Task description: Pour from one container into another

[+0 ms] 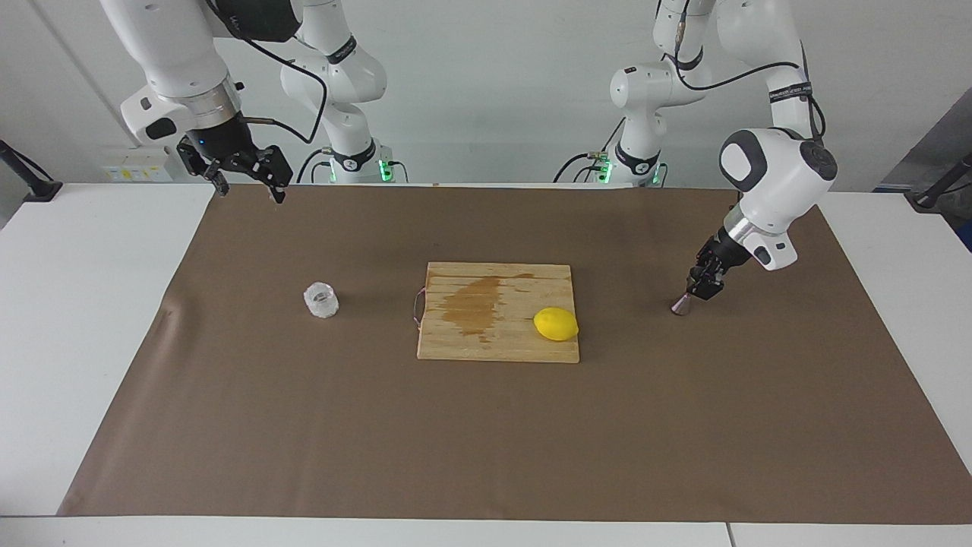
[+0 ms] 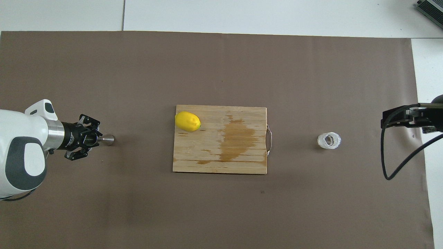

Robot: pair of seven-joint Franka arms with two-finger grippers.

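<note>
Brown mat (image 1: 486, 441) covers white table (image 1: 83, 304); pale wall (image 1: 493, 83).

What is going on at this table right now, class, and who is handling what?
The left gripper is down at the left arm's end of the brown mat, shut on the small metal jigger, whose base rests on the mat. The clear glass cup stands untouched toward the right arm's end. The right gripper waits open, raised above the mat's edge. Between cup and jigger lies a stained wooden cutting board with a lemon on it. Nothing has been poured yet.
</note>
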